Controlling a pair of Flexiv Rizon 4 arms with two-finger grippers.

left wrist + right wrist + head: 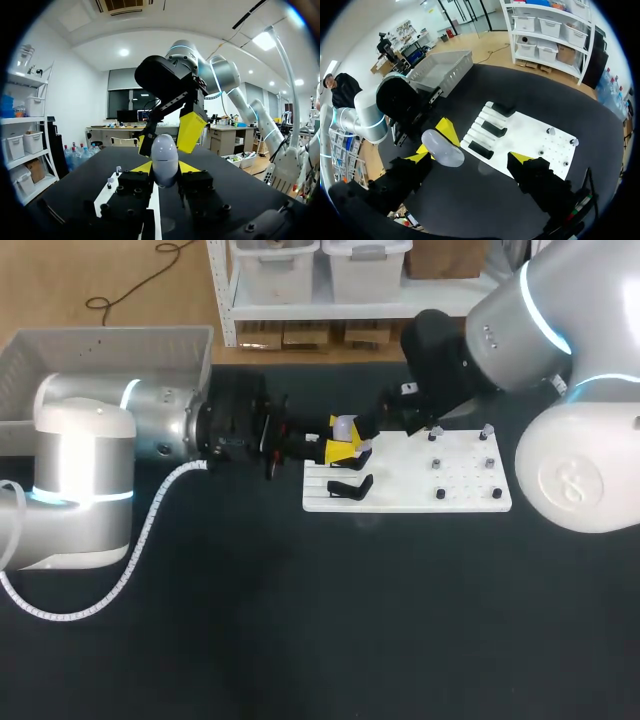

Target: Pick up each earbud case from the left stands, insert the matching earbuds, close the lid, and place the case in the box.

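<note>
1. The left gripper [165, 167] has its two yellow tips pressed against opposite sides of the pale, smooth, egg-shaped earbud case [165, 155]. It pinches the case low on its body, so the rounded top stands free above the fingers.
2. The right gripper [468, 158] is spread wide and holds nothing. In the left wrist view its yellow fingers flank the upper part of the case. I cannot tell whether either one touches it.
3. The case hangs in the air over the left end of the flat white board [470, 490], above the row of black stands [350, 487]. A seam but no open lid shows on it, so I judge the lid to be shut and opening it to be the step in hand.
4. Small grey pieces [489, 462] stand on the board's right half. They are too small to tell earbuds from pegs.
5. The light grey perforated plastic box [190, 360] sits at the table's far left, well apart from both grippers.
6. Slip risk: the shell is glossy and curved, and it is held low. A push from the right fingers that lands off-centre could turn it in the pinch or squeeze it out upward.
7. Drop risk: a case that comes loose would fall onto the stands or the board and could bounce away.
8. Crowding risk: four fingertips are packed around one small case. If the right gripper closes on a poor line, it could strike the left tips instead of the lid.
</note>
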